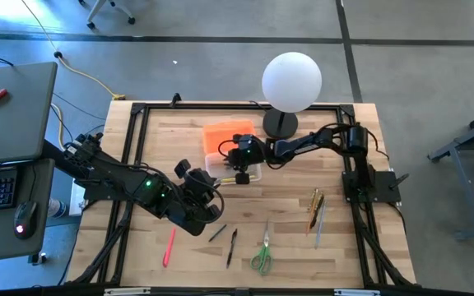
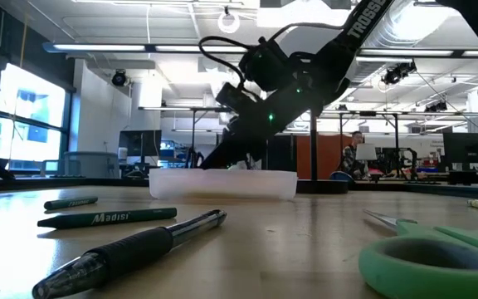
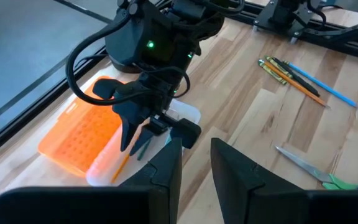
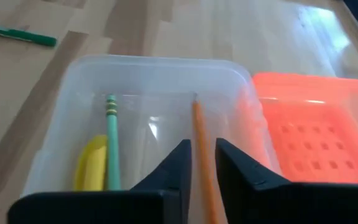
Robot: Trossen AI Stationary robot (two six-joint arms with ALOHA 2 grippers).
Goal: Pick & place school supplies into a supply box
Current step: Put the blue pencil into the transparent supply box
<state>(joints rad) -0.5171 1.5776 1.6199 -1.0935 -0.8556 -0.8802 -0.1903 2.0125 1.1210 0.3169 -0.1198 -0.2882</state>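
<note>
Orange pencil [image 4: 199,140] in the clear supply box [image 4: 73,81] at table centre, beside a green pencil [image 4: 112,143] and something yellow; thin, light, stiff, likely to roll, best pinched mid-shaft. Right gripper [image 4: 199,163] over the box, jaws slightly apart astride the orange pencil, not clamping. Orange lid [image 1: 225,133] touching the box's far side. Left gripper [image 3: 194,165] near the box, jaws apart, empty. Left to collect: scissors [image 1: 262,255], pink-red marker [image 1: 169,247], dark pens [image 1: 232,245], pencil cluster [image 1: 315,210]. White globe lamp [image 1: 290,82] close behind the right arm, could crowd reaches.
</note>
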